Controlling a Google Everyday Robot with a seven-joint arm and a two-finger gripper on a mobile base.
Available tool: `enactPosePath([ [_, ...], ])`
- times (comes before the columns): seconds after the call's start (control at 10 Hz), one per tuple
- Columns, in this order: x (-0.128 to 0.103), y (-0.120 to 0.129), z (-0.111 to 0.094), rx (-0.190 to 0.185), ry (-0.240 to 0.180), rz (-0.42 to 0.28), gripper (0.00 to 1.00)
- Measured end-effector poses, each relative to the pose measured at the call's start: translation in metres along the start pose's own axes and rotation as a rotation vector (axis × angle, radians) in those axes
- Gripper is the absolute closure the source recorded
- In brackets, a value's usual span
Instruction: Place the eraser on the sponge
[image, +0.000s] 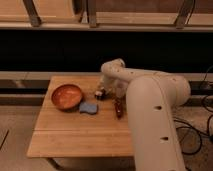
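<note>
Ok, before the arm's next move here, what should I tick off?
1. Gripper at the eraser, behind the sponge: ok.
2. Eraser held: cannot tell.
3. Sponge flat on the table, nearer the camera than the eraser: ok.
4. Eraser on sponge: not ok.
5. Orange bowl left of the eraser, apart from it: ok.

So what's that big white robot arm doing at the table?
The robot's white arm reaches over the wooden table. Its claw is down at the small eraser near the back of the table. The blue sponge lies just in front, next to the orange bowl, with nothing on it yet. A dark red-brown object lies on the sponge's other side.
</note>
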Motion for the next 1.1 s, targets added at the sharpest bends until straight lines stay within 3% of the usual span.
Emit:
enactPosePath([
  [0.3,0.018,0.042,-0.045,-0.06,-0.01,-0.073,1.0],
  [0.6,0.066,0.069,-0.081,-0.113,0.041,-0.11,1.0],
  [1.1,0.12,0.052,-0.095,-0.086,0.127,-0.095,1.0],
])
